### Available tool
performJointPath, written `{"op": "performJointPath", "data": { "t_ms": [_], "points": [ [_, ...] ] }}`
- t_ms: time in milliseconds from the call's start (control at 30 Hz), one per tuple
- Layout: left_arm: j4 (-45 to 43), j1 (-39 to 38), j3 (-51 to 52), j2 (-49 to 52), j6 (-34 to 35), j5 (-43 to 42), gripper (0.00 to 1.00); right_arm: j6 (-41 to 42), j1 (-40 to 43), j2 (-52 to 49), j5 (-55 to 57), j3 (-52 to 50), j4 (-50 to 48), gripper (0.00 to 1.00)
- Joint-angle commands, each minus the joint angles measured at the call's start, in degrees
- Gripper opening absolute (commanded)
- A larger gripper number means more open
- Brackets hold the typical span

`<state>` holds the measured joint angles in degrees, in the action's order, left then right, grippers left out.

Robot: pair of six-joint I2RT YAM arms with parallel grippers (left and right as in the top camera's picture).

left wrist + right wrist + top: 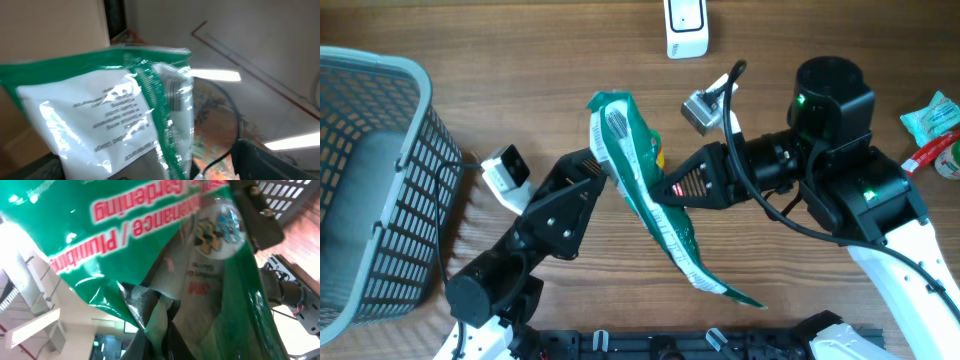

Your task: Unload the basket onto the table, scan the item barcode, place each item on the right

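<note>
Overhead first: a brown wooden counter [520, 60], with a grey slatted basket [380, 80] at its left edge and a white device [686, 30] at the far edge, cut off by the frame. At the right edge lay a small green-and-white pack [930, 115] and something red [935, 155], too small to name. The green packet [630, 140] hung above the middle of the counter, between the arms. The right claw [665, 190] was clamped shut on its long edge. The left claw [602, 168] stood wide at the packet's upper end; whether its fingers touched the film could not be made out.

Over to the left wrist: the packet [100, 115] filled the lower left of the frame, white back panel with small print, all blurred. Dark stripes showed beside the green band, unreadable. Behind it was a pale ceiling with strip lights [215, 75]. The claw's own fingers were not clear here.

Right wrist now: glossy green film [150, 245] with red lettering, "Plumbing" and "Gardening" legible, crumpled low in the middle where the grip bit in. The fingers themselves were mostly hidden under it. The basket [285, 195] peeked in at top right.
</note>
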<state>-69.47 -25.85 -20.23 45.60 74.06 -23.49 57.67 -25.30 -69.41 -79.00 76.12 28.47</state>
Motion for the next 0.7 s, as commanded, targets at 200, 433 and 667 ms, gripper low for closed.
{"op": "performJointPath", "data": {
  "t_ms": [200, 433, 667],
  "points": [
    [-6.0, 0.2, -0.2, 0.4, 2.3, -4.3, 0.88, -1.6, -0.8, 0.0, 2.8, 0.3, 2.1, 0.05],
    [-6.3, 0.2, -0.2, 7.4, 2.3, -3.4, 0.95, -0.7, -1.2, 0.0, -1.9, 0.3, -0.2, 0.04],
    [-21.4, 0.2, -0.2, 12.9, 3.2, -2.9, 0.95, -2.6, -4.5, -0.1, 2.0, 0.3, -0.5, 0.04]
  ]
}}
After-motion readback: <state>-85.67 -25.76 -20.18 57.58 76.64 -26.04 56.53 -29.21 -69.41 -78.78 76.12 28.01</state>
